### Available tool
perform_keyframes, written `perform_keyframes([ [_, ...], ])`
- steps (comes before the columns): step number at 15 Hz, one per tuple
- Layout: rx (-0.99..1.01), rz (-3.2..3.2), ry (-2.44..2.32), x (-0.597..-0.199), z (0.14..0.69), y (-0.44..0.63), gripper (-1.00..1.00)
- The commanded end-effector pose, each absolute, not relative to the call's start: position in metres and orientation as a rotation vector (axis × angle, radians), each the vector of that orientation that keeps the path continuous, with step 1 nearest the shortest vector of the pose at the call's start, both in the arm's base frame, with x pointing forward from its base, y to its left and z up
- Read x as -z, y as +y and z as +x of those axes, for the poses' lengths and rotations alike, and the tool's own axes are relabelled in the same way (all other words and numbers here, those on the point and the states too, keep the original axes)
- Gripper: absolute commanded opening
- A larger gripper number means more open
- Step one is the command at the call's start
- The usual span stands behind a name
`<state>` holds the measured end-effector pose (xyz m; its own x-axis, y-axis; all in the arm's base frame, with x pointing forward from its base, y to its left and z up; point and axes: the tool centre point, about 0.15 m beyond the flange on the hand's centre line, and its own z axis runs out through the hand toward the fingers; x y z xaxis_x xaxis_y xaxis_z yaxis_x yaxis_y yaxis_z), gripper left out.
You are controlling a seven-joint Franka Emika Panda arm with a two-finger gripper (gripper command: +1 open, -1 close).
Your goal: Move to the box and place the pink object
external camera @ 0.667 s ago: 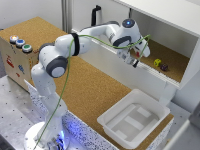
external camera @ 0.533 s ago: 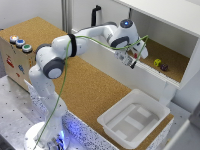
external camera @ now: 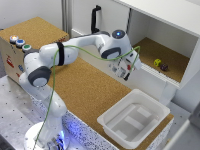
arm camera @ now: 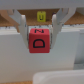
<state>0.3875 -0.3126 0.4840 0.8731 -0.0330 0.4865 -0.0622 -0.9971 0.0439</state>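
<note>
My gripper [external camera: 128,71] hangs over the cork table, just in front of the white shelf's lower edge. In the wrist view the gripper [arm camera: 39,44] is shut on the pink object [arm camera: 39,38], a small pinkish-red cube with dark letters on its faces, held between both fingers. The box [external camera: 156,108], a shallow white tub with a ridged bottom, sits on the table near the exterior view's lower right, below and apart from the gripper. Its rim [arm camera: 57,77] shows in the wrist view beyond the cube.
A small yellow cube [external camera: 158,62] and a dark purple piece [external camera: 164,66] lie inside the open shelf compartment; the yellow cube [arm camera: 41,16] also shows in the wrist view. A cork-topped wooden box with coloured buttons [external camera: 20,42] stands at the exterior view's left.
The gripper has moved out from the shelf opening and lower, toward the white tub, still holding the pink cube.
</note>
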Motion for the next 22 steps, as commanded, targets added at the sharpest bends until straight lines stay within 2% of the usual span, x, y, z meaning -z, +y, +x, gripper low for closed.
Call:
perform_keyframes([
  [1, -0.774, 2.921, 0.064, -0.424, 0.338, -0.372, -1.0],
  [7, -0.564, 2.954, 0.062, -0.346, 0.326, -0.397, -1.0],
  [15, -0.46, 2.986, 0.113, -0.269, 0.365, -0.378, -1.0],
  [18, -0.443, 3.039, 0.054, -0.252, 0.379, -0.384, -1.0],
  [22, -0.412, 3.063, 0.063, -0.25, 0.385, -0.381, -1.0],
])
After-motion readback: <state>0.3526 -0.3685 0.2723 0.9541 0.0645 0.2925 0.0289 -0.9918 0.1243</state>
